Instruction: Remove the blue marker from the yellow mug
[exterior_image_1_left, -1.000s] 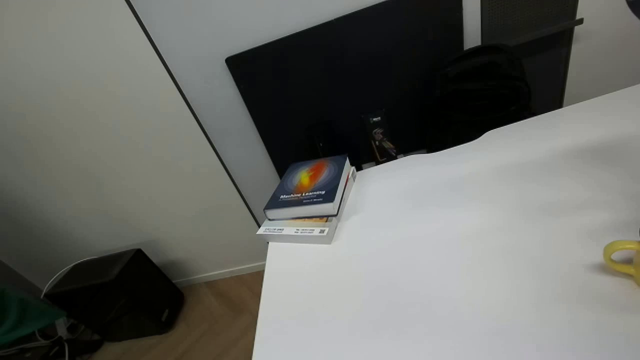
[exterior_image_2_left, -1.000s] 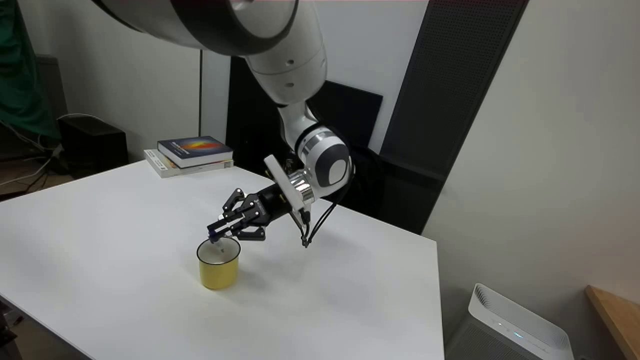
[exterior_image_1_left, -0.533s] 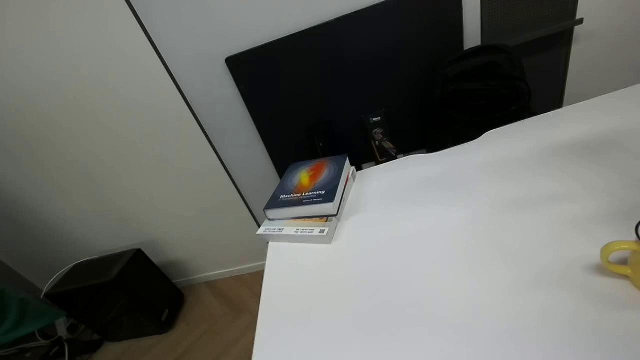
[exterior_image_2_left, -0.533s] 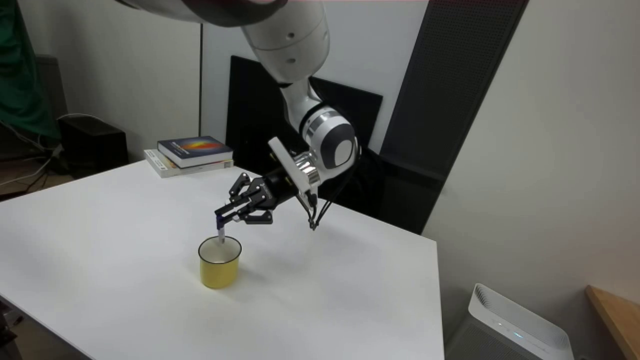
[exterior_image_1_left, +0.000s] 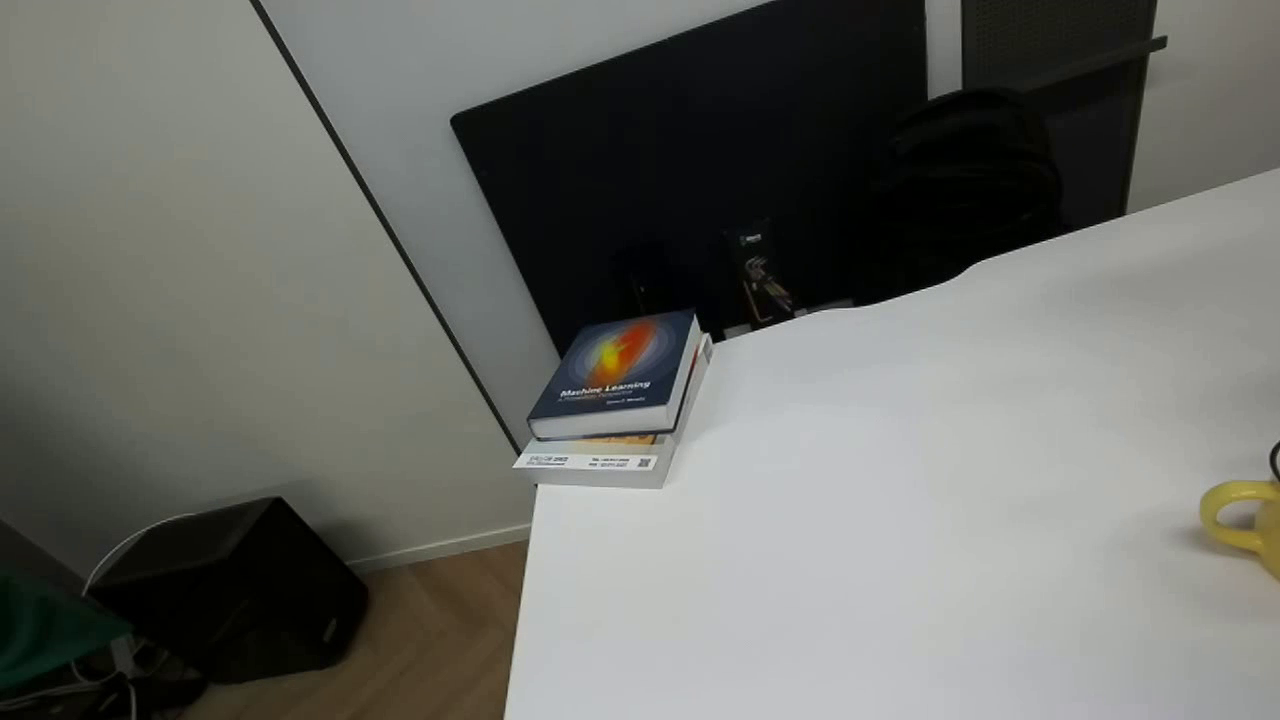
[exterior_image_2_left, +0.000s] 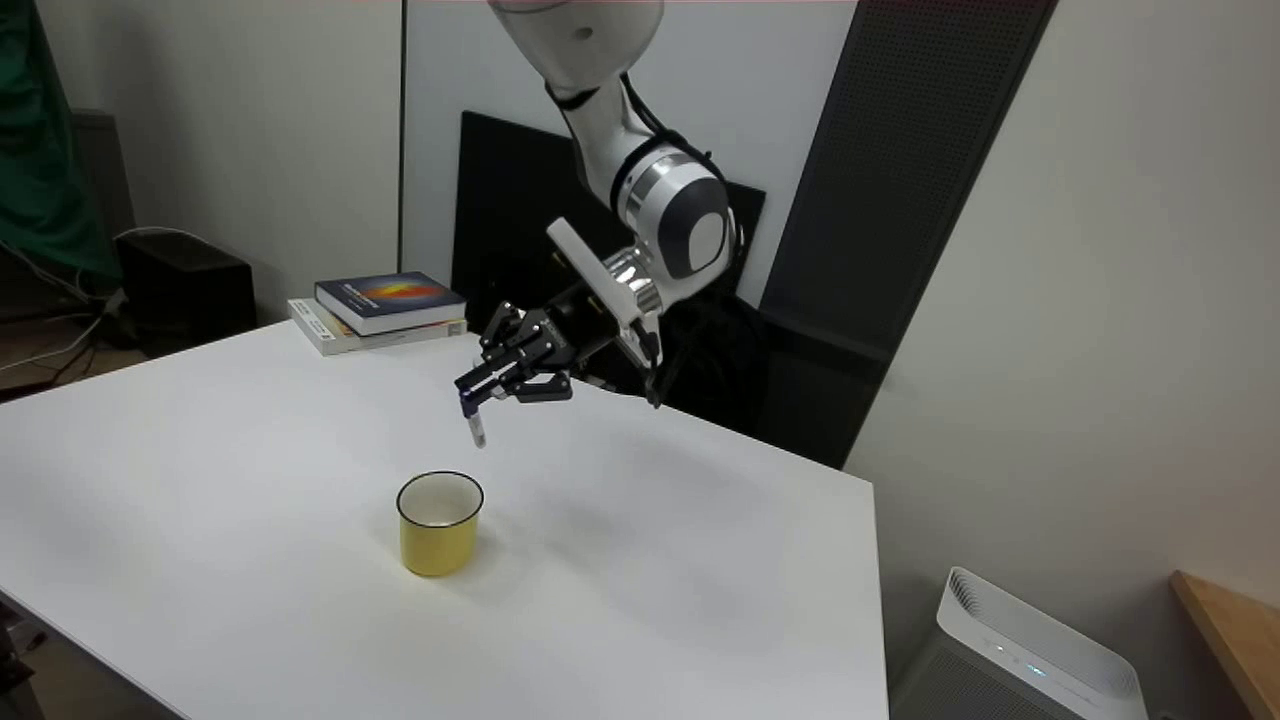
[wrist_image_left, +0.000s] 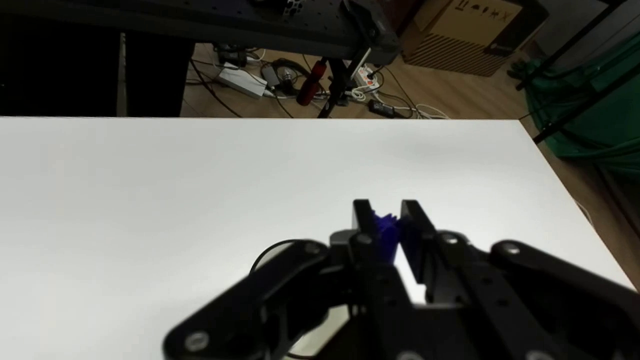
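The yellow mug (exterior_image_2_left: 438, 548) stands upright on the white table, its dark-rimmed mouth open and its white inside visible. At the right edge of an exterior view only its handle and part of its side (exterior_image_1_left: 1269, 535) show. In the wrist view the mug (wrist_image_left: 325, 327) is mostly hidden behind my fingers. My gripper (exterior_image_2_left: 464, 388) is shut on the blue marker (exterior_image_2_left: 477, 429), a white-bodied pen hanging slightly tilted, blue end up. It is wholly out of the mug, above and behind it to the right. In the wrist view the marker's blue end (wrist_image_left: 388, 235) is between my fingertips (wrist_image_left: 386, 210).
Two stacked books (exterior_image_2_left: 390, 303) lie at the table's far corner, also seen in an exterior view (exterior_image_1_left: 615, 375). A black panel (exterior_image_1_left: 690, 160) stands behind the table (exterior_image_2_left: 650, 600). A white appliance (exterior_image_2_left: 1030, 650) stands beyond the table's right edge. Cables lie on the floor (wrist_image_left: 280, 75).
My gripper has risen and moved back and to the right with the marker, lifting it out of the mug. The mug shifted very slightly, then stayed still.
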